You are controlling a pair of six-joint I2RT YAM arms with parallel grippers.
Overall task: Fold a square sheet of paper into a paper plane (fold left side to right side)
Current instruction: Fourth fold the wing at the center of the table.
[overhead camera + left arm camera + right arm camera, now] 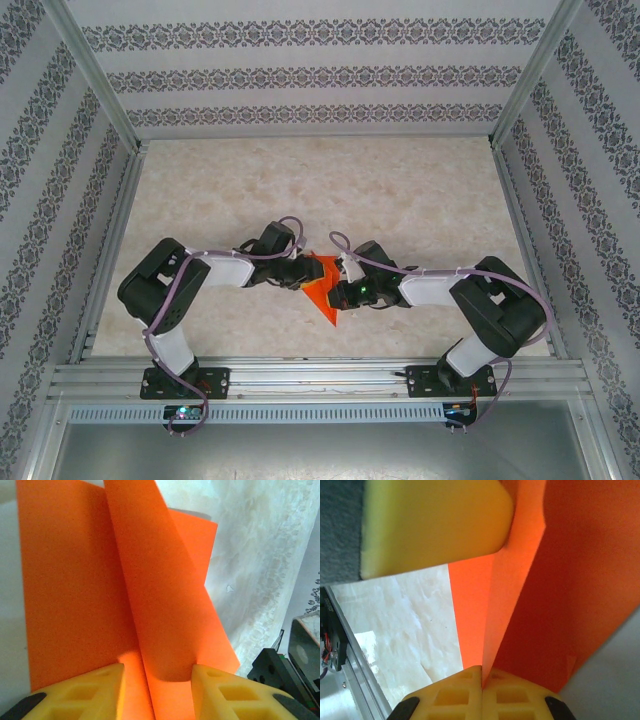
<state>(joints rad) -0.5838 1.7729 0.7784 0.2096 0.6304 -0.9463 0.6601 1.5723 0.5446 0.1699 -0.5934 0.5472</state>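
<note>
- Left wrist view, nearest: the left gripper stands at a middling width. Its yellow fingers are apart, and a raised panel of the square sheet of paper rises through the gap toward 12 o'clock. No pinch on it is visible.
- Right wrist view, nearest: the right gripper has its jaws pressed together on a creased edge of the sheet. The crease runs from 6 toward 12 o'clock. A finger of the other arm meets the paper at 11 o'clock.
- Top view, middle ground: the sheet lies on the near centre of the table, between the two grippers. The left one is at its 9 o'clock and the right one at its 3 o'clock, both touching it, so neither is nearer.
- Governing relation: the long axis runs roughly from 5 to 11 o'clock, so the left half probably has to travel toward 3 o'clock across that axis.
- Views compared: the wrist cameras resolve jaw width and the crease, while the top camera gives the outline and both arms' bearing.
</note>
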